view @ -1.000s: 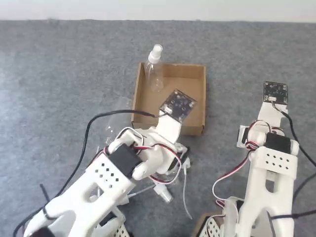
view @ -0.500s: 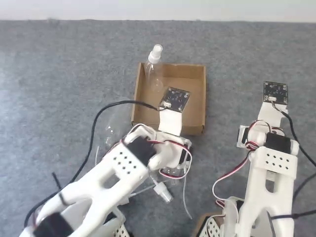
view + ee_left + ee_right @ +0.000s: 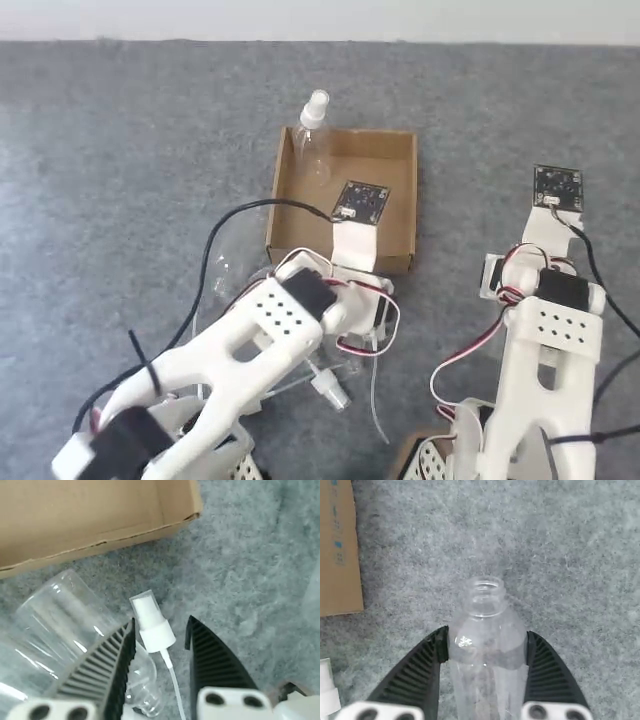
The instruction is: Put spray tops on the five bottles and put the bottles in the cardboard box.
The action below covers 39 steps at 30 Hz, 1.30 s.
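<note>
A spray top (image 3: 154, 630) is straddled by the parted left claw (image 3: 160, 622); contact cannot be judged. An uncapped bottle (image 3: 487, 652), base cut off, is clamped by the right claw (image 3: 486, 632).

1. Legible text, numbers, brands, signs: none in any view.
2. Cardboard box (image 3: 335, 580), outer wall, right wrist view: a few small blue printed marks (image 3: 339, 544) in a line along the wall. They are too small to make out as letters or symbols.
</note>
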### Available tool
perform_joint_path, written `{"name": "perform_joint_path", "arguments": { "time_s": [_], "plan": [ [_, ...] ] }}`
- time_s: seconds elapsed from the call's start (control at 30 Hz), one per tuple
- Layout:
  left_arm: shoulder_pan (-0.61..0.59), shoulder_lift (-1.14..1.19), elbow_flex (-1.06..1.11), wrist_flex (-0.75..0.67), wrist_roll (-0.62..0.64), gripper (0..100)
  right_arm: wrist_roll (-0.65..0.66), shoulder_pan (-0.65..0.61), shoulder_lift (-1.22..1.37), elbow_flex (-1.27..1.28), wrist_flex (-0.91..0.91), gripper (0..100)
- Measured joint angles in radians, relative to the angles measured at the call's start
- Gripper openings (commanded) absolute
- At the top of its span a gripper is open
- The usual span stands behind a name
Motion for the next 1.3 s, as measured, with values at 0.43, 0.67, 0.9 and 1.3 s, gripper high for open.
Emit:
{"name": "perform_joint_path", "arguments": {
  "time_s": [0.43, 0.67, 0.9, 1.3],
  "plan": [
    [0.000, 0.276, -0.203, 0.100, 0.002, 15, 0.000, 0.000, 0.000, 0.000, 0.000, 10.0],
    [0.000, 0.407, -0.275, 0.103, 0.002, 15, 0.000, 0.000, 0.000, 0.000, 0.000, 10.0],
    [0.000, 0.512, -0.330, 0.103, 0.002, 14, 0.000, 0.000, 0.000, 0.000, 0.000, 10.0],
    [0.000, 0.552, -0.348, 0.103, 0.002, 1, 0.000, 0.000, 0.000, 0.000, 0.000, 10.0]
  ]
}}
